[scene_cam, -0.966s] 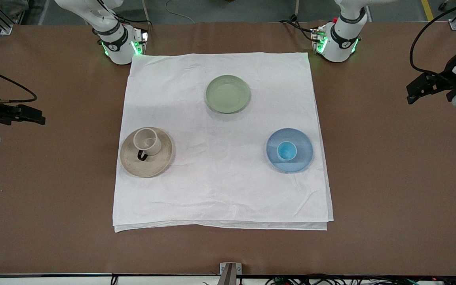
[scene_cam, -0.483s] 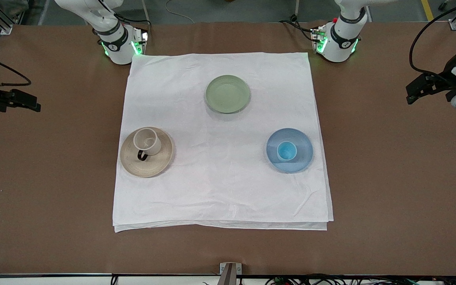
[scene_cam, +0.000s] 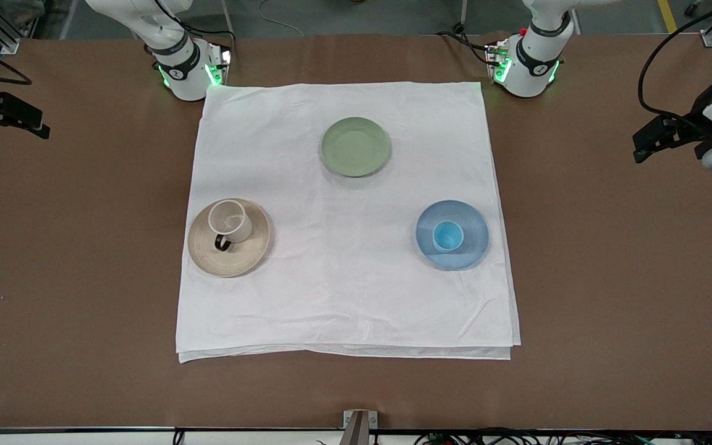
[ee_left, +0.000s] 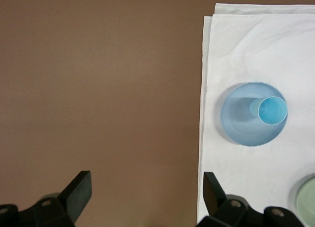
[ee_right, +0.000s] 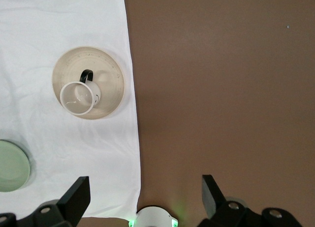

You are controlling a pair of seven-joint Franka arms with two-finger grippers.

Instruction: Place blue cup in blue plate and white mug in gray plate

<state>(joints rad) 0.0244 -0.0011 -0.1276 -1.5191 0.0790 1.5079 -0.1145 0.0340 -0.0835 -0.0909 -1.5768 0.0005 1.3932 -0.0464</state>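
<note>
- Task looked done as judged from layout: both vessels already sat on their plates, nothing left to carry.
- Blue cup [scene_cam: 448, 235] stood upright on the blue plate [scene_cam: 470, 217], approx centre, toward the left arm's end of the white cloth [scene_cam: 343, 296]. Left wrist view showed the same: blue cup [ee_left: 269, 110] inside the rim of the blue plate [ee_left: 236, 121].
- White mug [scene_cam: 228, 219] stood upright on the gray plate [scene_cam: 251, 253], toward the right arm's end of the cloth; dark handle pointed nearer the front camera. Right wrist view agreed: white mug [ee_right: 80, 98] on gray plate [ee_right: 110, 74].
- Pale green plate [scene_cam: 355, 147] lay empty, farther from the front camera than the other two plates, between them; not part of the job.
- Left claw [ee_left: 146, 191] hung over bare brown desk [scene_cam: 609, 278] off the cloth at the left arm's end, well apart from the blue plate; fingers spread wide, holding nothing.
- Right claw [ee_right: 145, 191] hung over bare desk at the right arm's end, well apart from the gray plate; also spread wide, empty.
- Step in hand, by judgement: retreat/park phase w/ both arms clear of the work area.
- Next move prob called for nothing but parking; if any check was wanted, just confirm cup & mug sit stable, no regrasp needed. Risk low, since neither claw was near the crockery.
</note>
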